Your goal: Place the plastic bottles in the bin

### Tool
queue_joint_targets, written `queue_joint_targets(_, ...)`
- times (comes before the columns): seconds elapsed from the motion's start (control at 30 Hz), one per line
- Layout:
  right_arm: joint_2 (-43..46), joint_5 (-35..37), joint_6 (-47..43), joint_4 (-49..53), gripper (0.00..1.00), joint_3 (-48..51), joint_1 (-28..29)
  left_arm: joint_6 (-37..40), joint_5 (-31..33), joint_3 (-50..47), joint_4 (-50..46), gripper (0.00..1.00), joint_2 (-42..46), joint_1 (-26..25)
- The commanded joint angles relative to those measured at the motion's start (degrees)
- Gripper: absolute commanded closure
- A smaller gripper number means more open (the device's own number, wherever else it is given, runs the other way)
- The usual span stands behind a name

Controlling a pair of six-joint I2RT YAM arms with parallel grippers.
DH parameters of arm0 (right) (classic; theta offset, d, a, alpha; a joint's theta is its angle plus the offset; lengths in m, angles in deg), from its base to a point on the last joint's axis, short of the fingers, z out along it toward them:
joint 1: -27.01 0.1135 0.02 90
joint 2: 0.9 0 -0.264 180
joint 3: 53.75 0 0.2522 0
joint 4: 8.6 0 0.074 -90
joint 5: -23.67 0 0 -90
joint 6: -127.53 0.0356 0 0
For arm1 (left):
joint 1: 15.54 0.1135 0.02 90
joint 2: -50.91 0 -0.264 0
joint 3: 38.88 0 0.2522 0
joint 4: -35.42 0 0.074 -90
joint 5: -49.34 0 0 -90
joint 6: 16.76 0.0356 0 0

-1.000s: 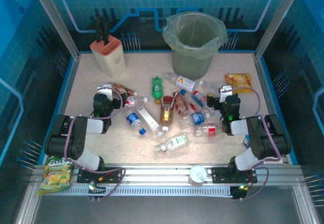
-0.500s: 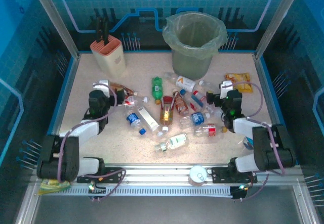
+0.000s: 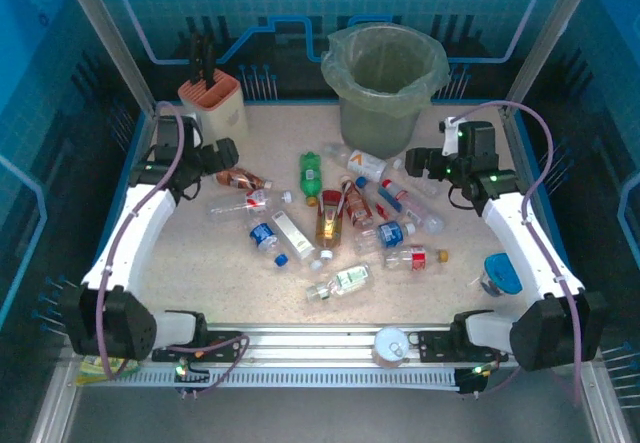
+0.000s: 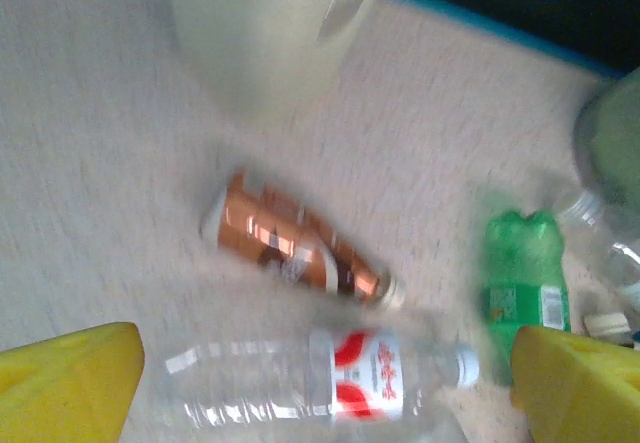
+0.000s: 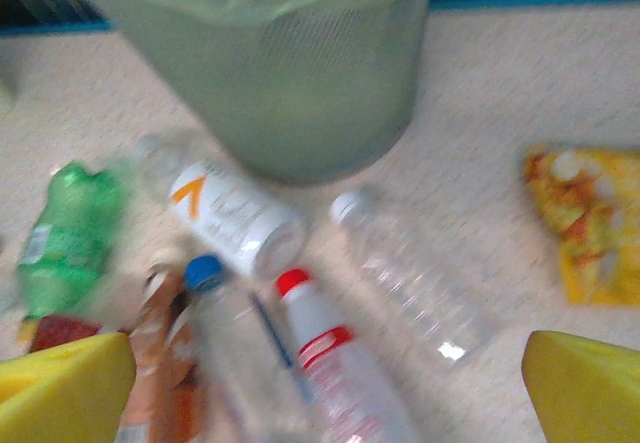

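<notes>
The left gripper (image 3: 225, 153) is hovering, yellow fingers (image 4: 70, 378) spread and empty, above a clear red-labelled plastic bottle (image 4: 300, 383) with a copper-brown bottle (image 4: 295, 248) just beyond it, while the right gripper (image 3: 418, 161), likewise spread wide, is facing the round grey bag-lined bin (image 5: 290, 93) straight ahead of it.

The top camera looks down from high behind the arms on the whole speckled beige table (image 3: 200, 273). Each wrist camera looks from close up and low — the left sees a green plastic bottle (image 4: 525, 278) at 3 o'clock, the right sees that same bottle at 9 o'clock and the round grey bin with a green bag (image 5: 290, 93) at 12.
</notes>
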Motion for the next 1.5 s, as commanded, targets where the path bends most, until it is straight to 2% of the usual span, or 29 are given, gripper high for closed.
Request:
queue_joint_targets(0.0, -1.55, -4.89, 4.53, 15.62, 0.00, -4.53, 2.28, -18.49, -7.05, -5.95, -5.62, 0.07, 1.69, 1.10)
queue_joint_targets(0.13, -2.63, -5.67, 3.44, 20.48, 0.00, -7.95, 4.27, -37.36, -9.11, -18.30, 6.59, 0.07, 5.71, 2.91)
queue_joint_targets(0.23, -3.34, -6.21, 1.34, 22.11, 0.00, -9.51, 5.95, -47.82, -9.88, -23.90, 13.58, 0.04, 6.05, 4.69)
queue_joint_targets(0.47, -5.07, -4.49, -1.76, 23.95, 0.00, -10.53, 7.53, -58.78, -9.47, -27.95, 23.07, 0.02, 0.62, 5.10)
queue_joint_targets(0.63, -5.54, -2.35, -3.00, 24.77, 0.00, -11.07, 8.16, -63.48, -10.31, -27.92, 27.76, 0.07, -6.03, 5.11)
queue_joint_targets(0.8, -5.62, -0.84, -3.31, 25.42, 0.00, -11.54, 8.26, -65.81, -10.43, -27.11, 29.45, 0.13, -11.38, 5.15)
queue_joint_targets(1.03, -6.06, -1.14, -3.89, 25.14, 0.00, -11.97, 8.55, -66.00, -9.47, -26.65, 29.33, 0.31, -12.14, 5.04)
queue_joint_targets(1.2, -7.18, -3.89, -5.68, 24.74, 0.00, -15.35, 10.21, -64.20, -8.87, -24.95, 26.77, 0.37, -9.62, 5.02)
queue_joint_targets(1.47, -10.62, -11.33, -12.61, 22.82, 0.01, -23.54, 16.12, -56.95, -8.36, -17.82, 18.66, 0.39, -1.14, 4.94)
